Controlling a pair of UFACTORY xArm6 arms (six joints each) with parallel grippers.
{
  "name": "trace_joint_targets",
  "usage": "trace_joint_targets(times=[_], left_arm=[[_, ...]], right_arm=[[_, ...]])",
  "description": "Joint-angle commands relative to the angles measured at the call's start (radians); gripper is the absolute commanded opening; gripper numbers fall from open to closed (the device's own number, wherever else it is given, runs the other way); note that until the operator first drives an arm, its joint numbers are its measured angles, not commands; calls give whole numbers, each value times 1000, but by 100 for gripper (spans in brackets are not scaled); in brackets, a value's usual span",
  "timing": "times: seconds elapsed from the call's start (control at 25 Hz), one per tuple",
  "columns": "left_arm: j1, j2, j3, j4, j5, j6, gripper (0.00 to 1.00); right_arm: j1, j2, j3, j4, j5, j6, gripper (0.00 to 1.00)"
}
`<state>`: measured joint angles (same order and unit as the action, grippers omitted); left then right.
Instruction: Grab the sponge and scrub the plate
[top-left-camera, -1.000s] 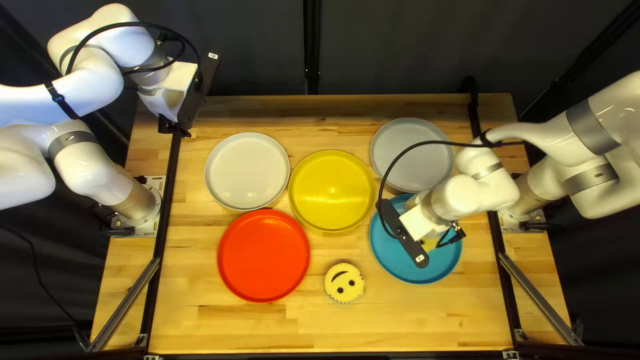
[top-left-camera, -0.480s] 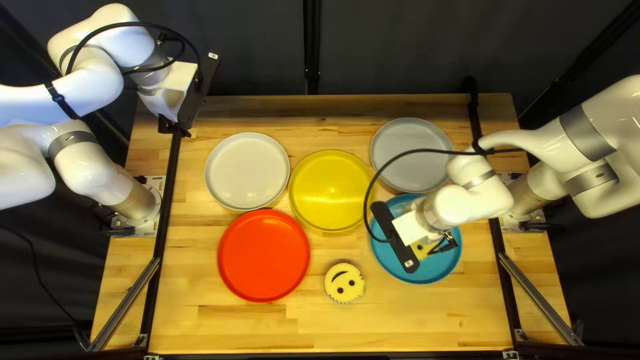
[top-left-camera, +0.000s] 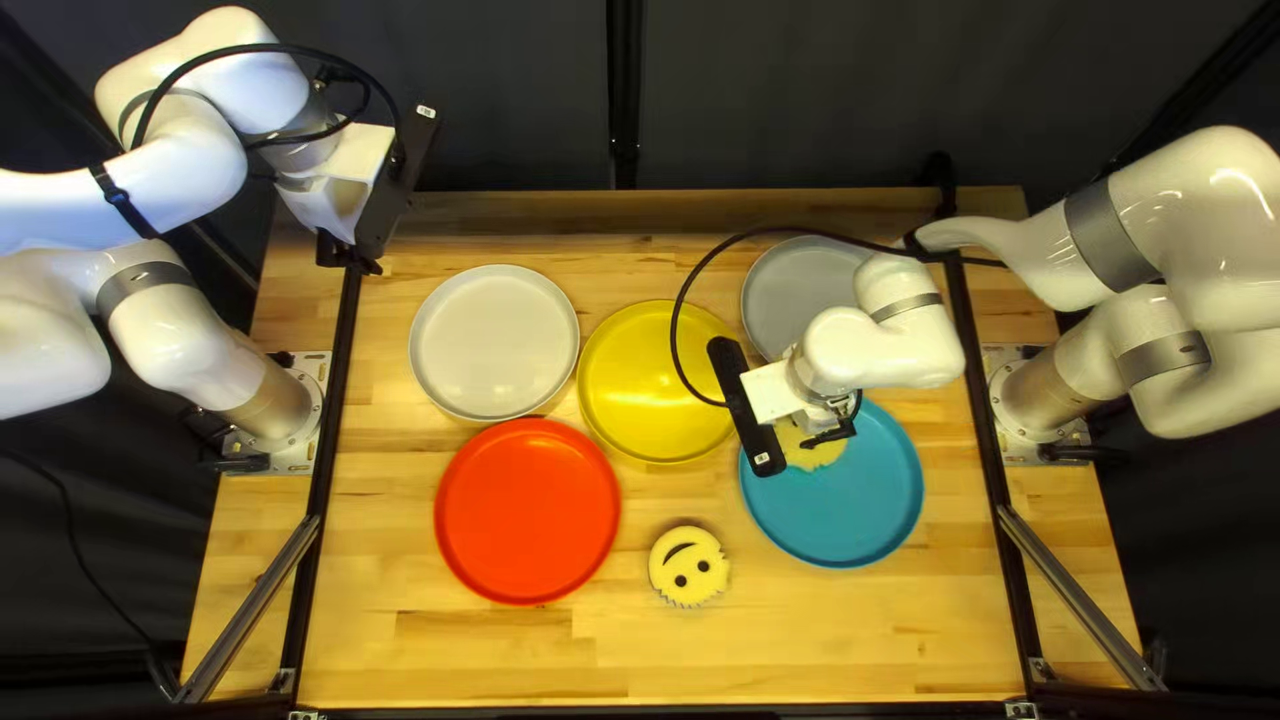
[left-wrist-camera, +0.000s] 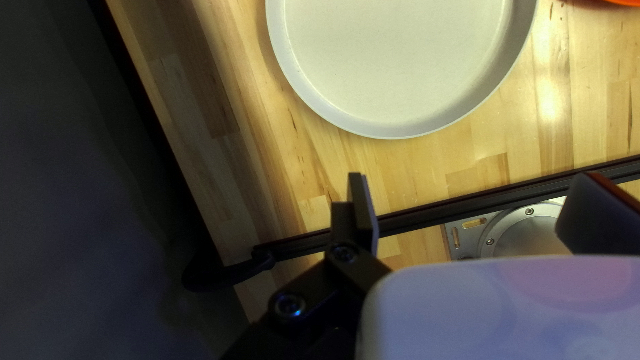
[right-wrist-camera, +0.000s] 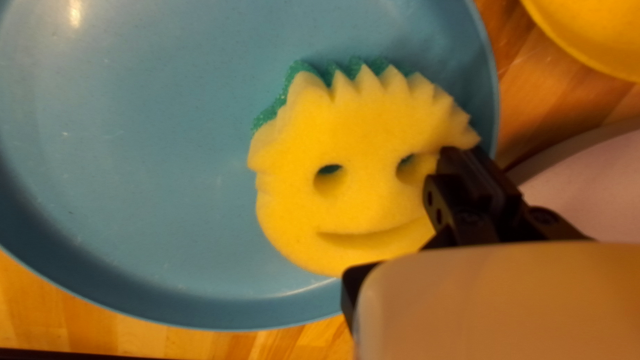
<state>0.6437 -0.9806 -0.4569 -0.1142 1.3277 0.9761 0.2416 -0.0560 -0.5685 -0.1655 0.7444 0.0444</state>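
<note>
My right gripper (top-left-camera: 771,398) is over the upper-left part of the blue plate (top-left-camera: 854,500) in the top left view, its fingertips hidden. Beside it shows part of a yellow smiley sponge (top-left-camera: 816,450). In the right wrist view, the right gripper (right-wrist-camera: 460,157) is shut on an edge of this sponge (right-wrist-camera: 367,140), its green underside facing the blue plate (right-wrist-camera: 147,153); contact with the plate is unclear. Over the table's far left corner, my left gripper (top-left-camera: 350,254) hangs raised. The left wrist view shows the left gripper (left-wrist-camera: 473,193) open, nothing between its fingers.
A second smiley sponge (top-left-camera: 690,566) lies on the table between the red plate (top-left-camera: 527,511) and the blue one. Farther back are a cream plate (top-left-camera: 494,343), a yellow plate (top-left-camera: 654,380) and a grey plate (top-left-camera: 798,287), partly under the right arm.
With the sponge, my right gripper has moved across the blue plate toward the yellow plate, up and left in the top left view. The left arm has kept its place.
</note>
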Motion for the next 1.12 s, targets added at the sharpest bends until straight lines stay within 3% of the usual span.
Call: trace_joint_targets(times=[0.04,0.32,0.52,0.68,0.96,1.12], left_arm=[[0,0,0,0,0,0,100],[0,0,0,0,0,0,100],[0,0,0,0,0,0,100],[0,0,0,0,0,0,100],[0,0,0,0,0,0,100],[0,0,0,0,0,0,100]], right_arm=[[108,35,-53,-16,26,109,0],[181,76,-97,-31,39,185,0],[145,-29,30,-90,-13,181,0],[62,-151,143,-147,-43,135,0],[-36,-199,186,-192,-75,93,0],[8,-196,205,-204,-107,138,0]])
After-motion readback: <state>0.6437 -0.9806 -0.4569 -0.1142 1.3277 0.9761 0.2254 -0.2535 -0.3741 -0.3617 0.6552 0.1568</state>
